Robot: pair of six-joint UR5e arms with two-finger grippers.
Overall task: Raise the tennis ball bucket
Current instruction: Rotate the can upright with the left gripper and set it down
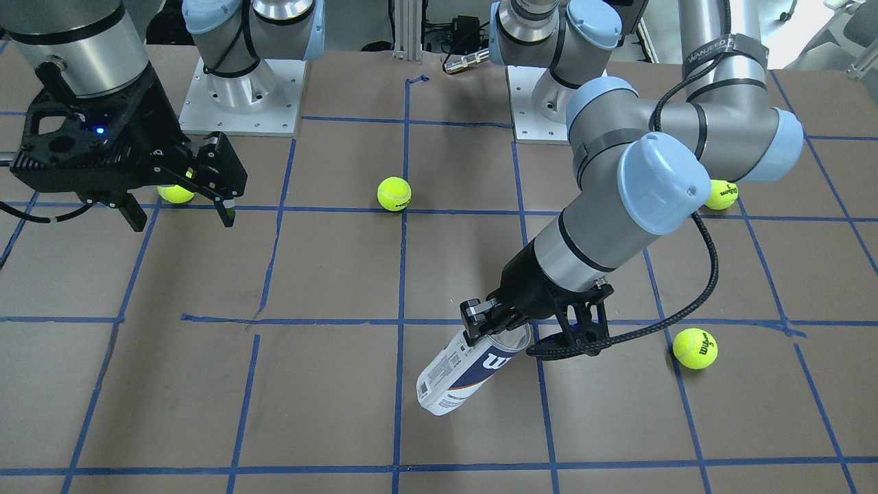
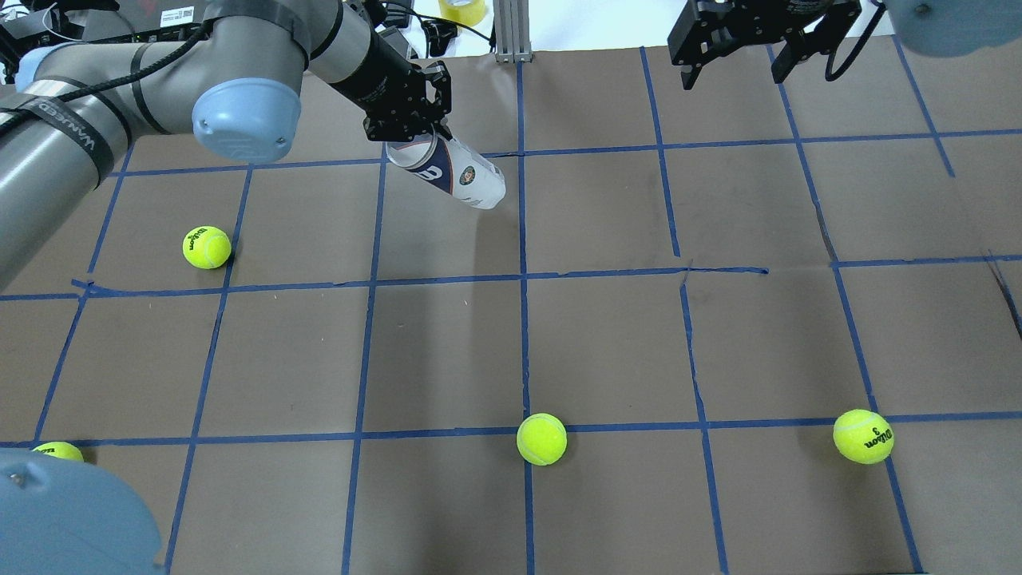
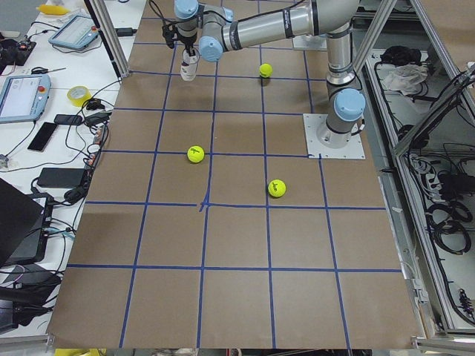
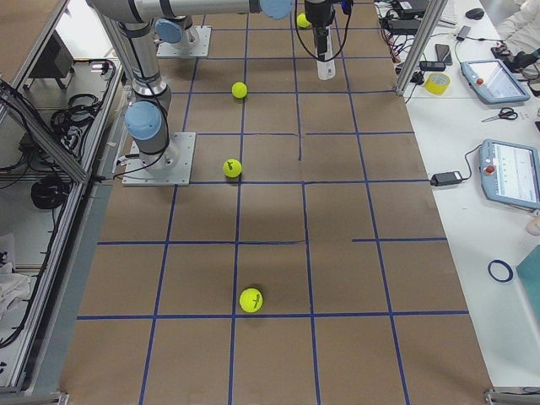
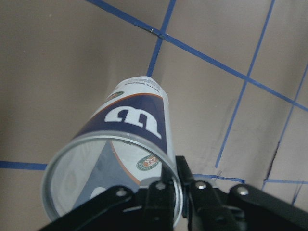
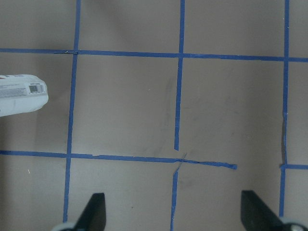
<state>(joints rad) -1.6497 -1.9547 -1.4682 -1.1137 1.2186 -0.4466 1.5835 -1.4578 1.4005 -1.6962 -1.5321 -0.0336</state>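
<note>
Bucket: my tennis ball bucket point(image 2: 451, 169) is near 12 o'clock on the worktop point(image 2: 607, 343) in the overhead view. It is tilted, with its closed end pointing to 4 o'clock.
Left claw: my left claw point(image 5: 175, 185) is pinched tight on the bucket's open rim.
Low end: I cannot tell if it touches the worktop.
Right claw: my right claw point(image 1: 182, 214) hangs wide open with nothing in it, near 1 o'clock, well apart from the bucket.
Balls: four tennis balls point(image 2: 541, 438) lie around, none touching the bucket.

Robotics lab: tape-gridded table point(image 4: 202, 278), teach pendants point(image 4: 511, 174) alongside.
</note>
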